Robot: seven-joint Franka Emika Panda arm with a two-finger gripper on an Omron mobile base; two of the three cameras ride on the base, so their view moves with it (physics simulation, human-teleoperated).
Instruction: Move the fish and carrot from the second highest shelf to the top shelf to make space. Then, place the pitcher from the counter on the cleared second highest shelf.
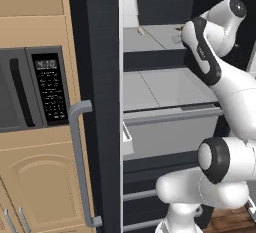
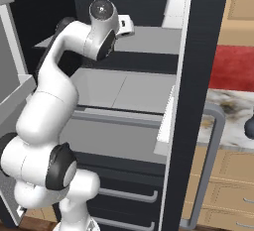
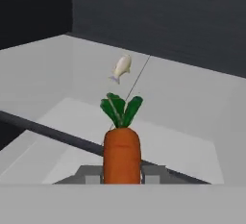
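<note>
Carrot (image 3: 121, 156): one, in hand (image 3: 121, 174); fish (image 3: 121, 68): one

Carrot (image 3: 121, 158) — orange, blunt-topped, green leaves pointing away — held upright between the two dark fingertips (image 3: 91, 174) at the bottom of the hand view, above the top shelf (image 3: 192, 107). Fish (image 3: 121, 67) — tiny, pale cream, tail toward the near side — lying on that light-grey slab, farther back toward its rear edge, well apart from the carrot. Second highest shelf (image 1: 165, 87) bare and flat below, pale rail along its front edge. Pitcher (image 2: 249, 126) just a dark rounded shape at the right edge, on the counter.
</note>
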